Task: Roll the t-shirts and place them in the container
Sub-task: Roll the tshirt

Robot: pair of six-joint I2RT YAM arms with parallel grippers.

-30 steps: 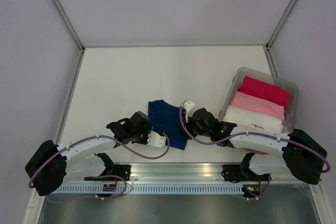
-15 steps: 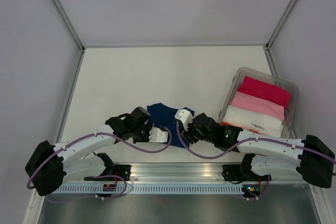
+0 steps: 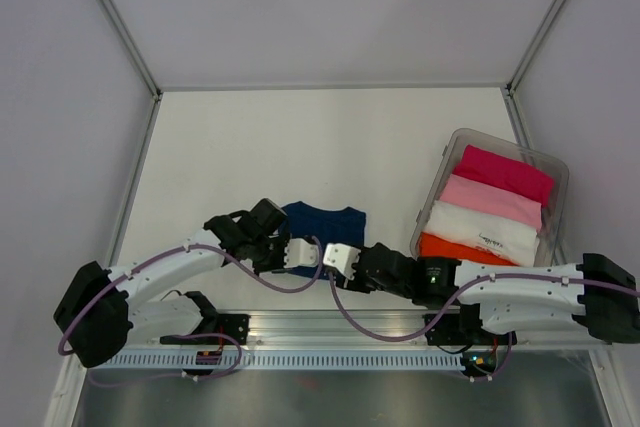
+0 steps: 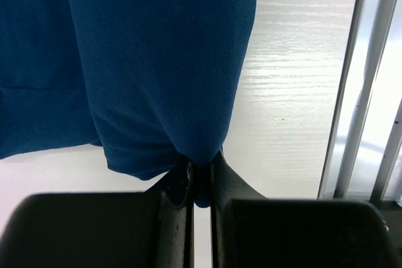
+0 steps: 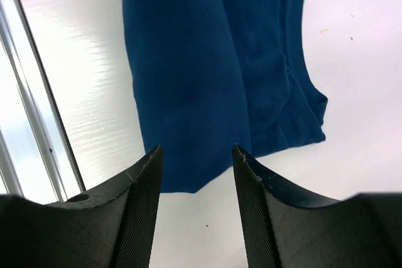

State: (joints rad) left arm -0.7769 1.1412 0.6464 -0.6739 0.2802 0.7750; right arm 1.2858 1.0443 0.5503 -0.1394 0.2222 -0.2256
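Pinching the navy tee's point(image 3: 325, 219) near edge in your left jaws, you hold the right jaws spread alongside, the cloth stretching straight ahead of both.

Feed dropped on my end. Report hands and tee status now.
Left hand shut on navy tee, near edge. Right hand open, empty, at same edge. Other tees in bin, out of the way.

We see the navy tee point(image 3: 330, 222) folded narrow and flat on the tabletop point(image 3: 300, 137) near its front edge, one end pinched in the left pincer point(image 4: 201, 177). The magenta tee point(image 3: 503, 172), pink tee point(image 3: 490, 200), white tee point(image 3: 480, 227) and orange tee point(image 3: 445, 247) lie folded side by side in the bin point(image 3: 457, 133).
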